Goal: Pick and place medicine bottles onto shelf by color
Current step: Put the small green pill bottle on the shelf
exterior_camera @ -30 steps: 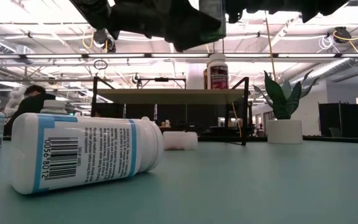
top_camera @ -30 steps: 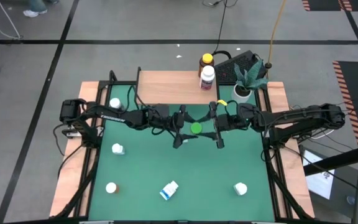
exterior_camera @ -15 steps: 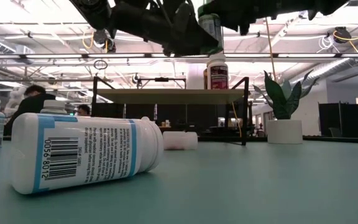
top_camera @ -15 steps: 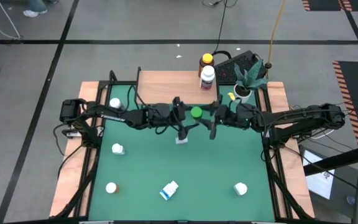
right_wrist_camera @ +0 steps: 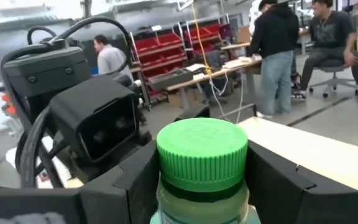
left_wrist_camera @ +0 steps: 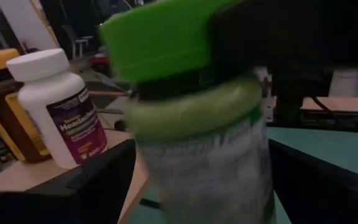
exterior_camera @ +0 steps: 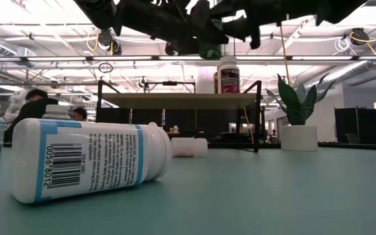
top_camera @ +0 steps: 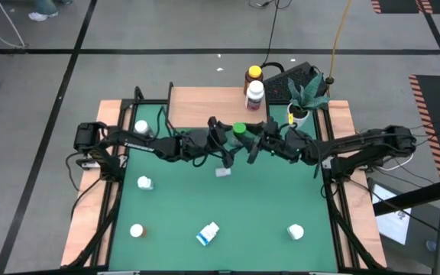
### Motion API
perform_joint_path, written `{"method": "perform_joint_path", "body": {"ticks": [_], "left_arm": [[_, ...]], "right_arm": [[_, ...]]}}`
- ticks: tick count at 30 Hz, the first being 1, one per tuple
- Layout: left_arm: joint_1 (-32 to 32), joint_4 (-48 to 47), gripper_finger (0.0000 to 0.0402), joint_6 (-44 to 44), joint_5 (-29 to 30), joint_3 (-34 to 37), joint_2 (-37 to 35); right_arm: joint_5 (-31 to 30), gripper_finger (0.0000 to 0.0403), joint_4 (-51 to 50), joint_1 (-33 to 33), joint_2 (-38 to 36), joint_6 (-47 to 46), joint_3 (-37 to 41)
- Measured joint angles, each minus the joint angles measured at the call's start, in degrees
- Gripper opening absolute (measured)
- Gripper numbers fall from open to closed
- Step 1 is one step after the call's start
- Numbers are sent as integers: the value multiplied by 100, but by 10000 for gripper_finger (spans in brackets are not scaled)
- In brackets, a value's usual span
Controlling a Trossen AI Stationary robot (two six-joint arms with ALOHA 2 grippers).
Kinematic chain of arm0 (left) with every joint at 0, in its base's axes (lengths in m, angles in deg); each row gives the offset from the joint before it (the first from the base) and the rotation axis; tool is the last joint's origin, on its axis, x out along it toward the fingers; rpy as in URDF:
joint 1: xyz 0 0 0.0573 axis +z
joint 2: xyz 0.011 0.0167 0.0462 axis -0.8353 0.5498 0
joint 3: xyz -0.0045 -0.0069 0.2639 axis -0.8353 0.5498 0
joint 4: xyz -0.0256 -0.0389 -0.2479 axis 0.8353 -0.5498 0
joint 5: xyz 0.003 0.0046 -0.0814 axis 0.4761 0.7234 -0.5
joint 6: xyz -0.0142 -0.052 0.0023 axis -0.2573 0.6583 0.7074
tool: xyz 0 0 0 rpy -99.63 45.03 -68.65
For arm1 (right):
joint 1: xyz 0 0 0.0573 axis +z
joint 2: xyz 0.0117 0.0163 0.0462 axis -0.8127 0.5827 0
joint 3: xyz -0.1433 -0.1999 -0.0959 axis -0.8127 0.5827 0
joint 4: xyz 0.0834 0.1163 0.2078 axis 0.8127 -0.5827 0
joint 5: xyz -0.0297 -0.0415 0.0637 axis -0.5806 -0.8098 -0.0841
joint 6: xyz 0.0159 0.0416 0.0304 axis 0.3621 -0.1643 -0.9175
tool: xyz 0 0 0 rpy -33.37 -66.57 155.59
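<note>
A green bottle with a green cap [top_camera: 239, 128] is held in the air just in front of the shelf [top_camera: 205, 107], between my two grippers. My left gripper [top_camera: 221, 136] comes from the left and my right gripper [top_camera: 252, 142] from the right, only the right one shut on it, the left one open around it. The bottle fills the left wrist view [left_wrist_camera: 197, 137] and stands cap-up in the right wrist view [right_wrist_camera: 202, 158]. On the shelf's right end stand a white-capped bottle [top_camera: 256, 92] and an amber, yellow-capped bottle [top_camera: 253, 74]. My left gripper has the green bottle's body [left_wrist_camera: 148, 162], below the cap, between its two fingers, coming level from the table's left and slanting toward the far edge. The bottle is about upright and clear of the table. Blur hides the exact touch. My right gripper pinches the bottle's body [right_wrist_camera: 166, 202] just under the cap between its two fingers, coming level from the table's right and slanting toward the far edge. The bottle stands upright in the hold, cap up, lifted clear of the table.
White-capped bottles stand on the green table [top_camera: 141, 127] [top_camera: 145, 182] [top_camera: 137, 230] [top_camera: 295, 231]. A blue-labelled bottle [top_camera: 208, 233] lies near the front edge and a small white one [top_camera: 222, 173] lies below the grippers. A potted plant [top_camera: 298, 113] stands right of the shelf.
Both grippers have gone together toward the table's far edge, toward the shelf, carrying the green bottle with them. Both have turned so that their fingers slant more toward the far edge. The bottle has stayed cap-up.
</note>
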Motion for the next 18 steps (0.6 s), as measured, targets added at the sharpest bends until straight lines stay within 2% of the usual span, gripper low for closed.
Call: {"method": "perform_joint_path", "body": {"ticks": [4,9,13,18], "left_arm": [[-80,-47,349,-100,256,0,0],[-61,-207,341,51,663,0,2],[-25,-291,301,30,975,0,2],[-28,-282,239,-154,1047,0,2]], "right_arm": [[-116,203,479,-7,255,3,0],[-503,203,535,-7,275,59,0],[-681,203,535,2,275,105,0],[-676,203,533,4,275,127,0]]}}
